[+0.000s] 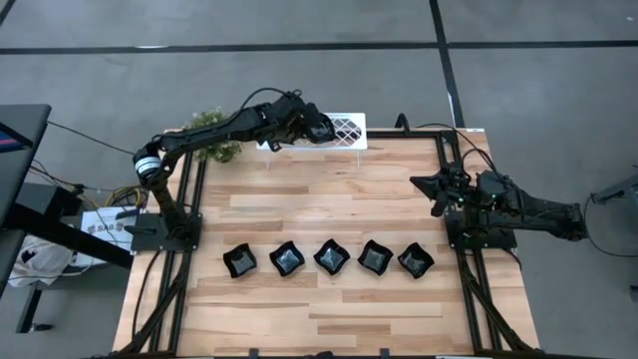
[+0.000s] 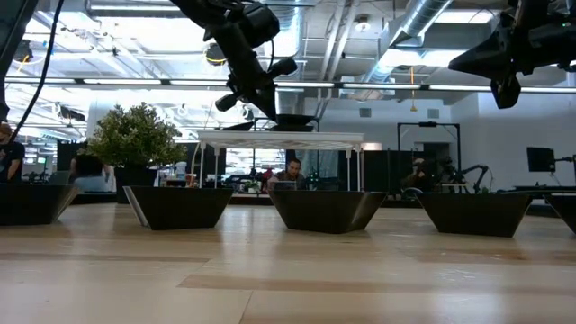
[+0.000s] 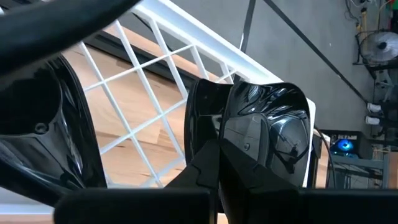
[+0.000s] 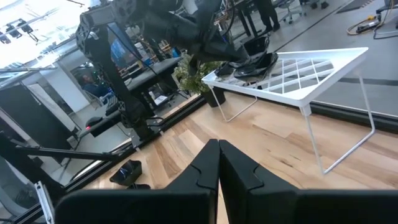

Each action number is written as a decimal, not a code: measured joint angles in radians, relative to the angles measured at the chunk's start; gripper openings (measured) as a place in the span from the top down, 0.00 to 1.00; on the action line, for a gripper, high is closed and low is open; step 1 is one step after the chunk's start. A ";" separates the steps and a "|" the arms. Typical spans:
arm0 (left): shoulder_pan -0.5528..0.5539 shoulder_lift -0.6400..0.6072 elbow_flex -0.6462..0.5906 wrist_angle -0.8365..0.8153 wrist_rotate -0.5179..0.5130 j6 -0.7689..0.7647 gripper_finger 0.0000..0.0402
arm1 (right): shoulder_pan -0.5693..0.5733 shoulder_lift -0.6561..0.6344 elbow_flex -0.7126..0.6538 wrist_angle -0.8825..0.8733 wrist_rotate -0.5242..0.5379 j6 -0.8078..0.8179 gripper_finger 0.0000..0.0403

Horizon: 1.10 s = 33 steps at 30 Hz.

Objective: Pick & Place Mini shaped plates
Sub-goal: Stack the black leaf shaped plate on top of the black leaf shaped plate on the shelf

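Greenery, a small potted plant point(image 1: 212, 137), is being seen at upper left of the high view, at the table's point(image 1: 329, 194) far edge. Just right of it, at upper centre, the left gripper point(image 1: 321, 127) is being held over the left end of the white lattice rack point(image 1: 344, 130). Its fingers are being pressed together on a glossy black plate point(image 3: 273, 134), pinched by its rim; in the left wrist view the dish is sitting over the lattice bars. Whether it's touching the rack can't be told. In the low view, that plate point(image 2: 293, 120) is being shown just above the rack top point(image 2: 281, 139).

Across the lower middle of the high view, five wavy-edged square plates are being left in a row, l. to r.: first point(image 1: 239, 261), second point(image 1: 286, 259), third point(image 1: 331, 255), fourth point(image 1: 375, 257), fifth point(image 1: 415, 260). All are apart from each other, upright on the wood.

At centre right, the right gripper point(image 1: 436, 189) is being kept at the table's right edge, fingers point(image 4: 211, 165) pressed together, nothing pinched.
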 joint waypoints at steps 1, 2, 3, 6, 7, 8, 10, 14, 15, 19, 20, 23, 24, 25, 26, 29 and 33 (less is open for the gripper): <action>0.000 0.000 0.000 0.000 0.000 0.000 0.99 | 0.000 0.000 0.000 0.000 0.000 0.000 1.00; 0.001 0.000 0.000 0.001 0.000 0.000 0.99 | 0.000 0.000 0.000 0.000 0.000 0.000 1.00; 0.004 0.000 0.000 0.000 0.000 0.000 0.99 | 0.000 0.000 0.000 0.000 0.000 0.000 1.00; 0.009 0.000 0.000 0.000 0.000 0.005 0.99 | 0.000 0.000 0.000 0.000 0.000 0.000 1.00; 0.012 0.000 0.000 0.001 0.000 0.005 0.99 | 0.000 0.000 0.000 0.000 0.000 0.000 1.00; 0.015 0.000 0.000 0.000 0.002 0.005 0.99 | 0.000 0.000 0.000 0.000 0.000 0.000 1.00; 0.017 0.000 0.000 0.000 0.004 0.005 0.99 | 0.000 0.000 0.000 0.000 0.000 0.000 1.00; 0.019 0.000 0.000 0.000 0.005 0.005 0.95 | 0.000 0.000 0.000 0.000 0.000 0.000 1.00; 0.018 0.000 0.000 0.000 0.006 0.005 0.93 | 0.000 0.000 0.000 0.000 0.000 0.000 1.00; 0.019 0.000 0.000 0.001 0.006 0.005 0.88 | 0.000 0.000 0.000 0.000 0.000 0.000 1.00; 0.019 0.000 0.000 0.001 0.006 0.006 0.86 | 0.000 0.000 0.000 0.000 0.000 0.000 1.00; 0.019 0.000 0.000 0.001 0.010 0.045 0.83 | 0.000 0.000 0.000 0.000 0.000 0.000 1.00; 0.021 -0.003 0.000 0.000 0.022 0.058 0.82 | 0.000 0.000 0.000 0.000 0.000 0.000 1.00; 0.023 -0.005 0.000 0.000 0.039 0.068 0.82 | 0.000 0.000 0.000 0.000 0.000 0.000 1.00; 0.024 -0.008 0.000 0.001 0.053 0.081 0.81 | 0.000 0.000 0.000 0.000 0.000 0.000 1.00; 0.027 -0.018 0.000 -0.003 0.102 0.130 0.80 | 0.000 0.000 0.000 0.001 0.000 0.000 1.00; 0.023 -0.041 0.000 -0.033 0.144 0.140 0.80 | 0.000 0.000 0.000 0.003 0.000 0.001 1.00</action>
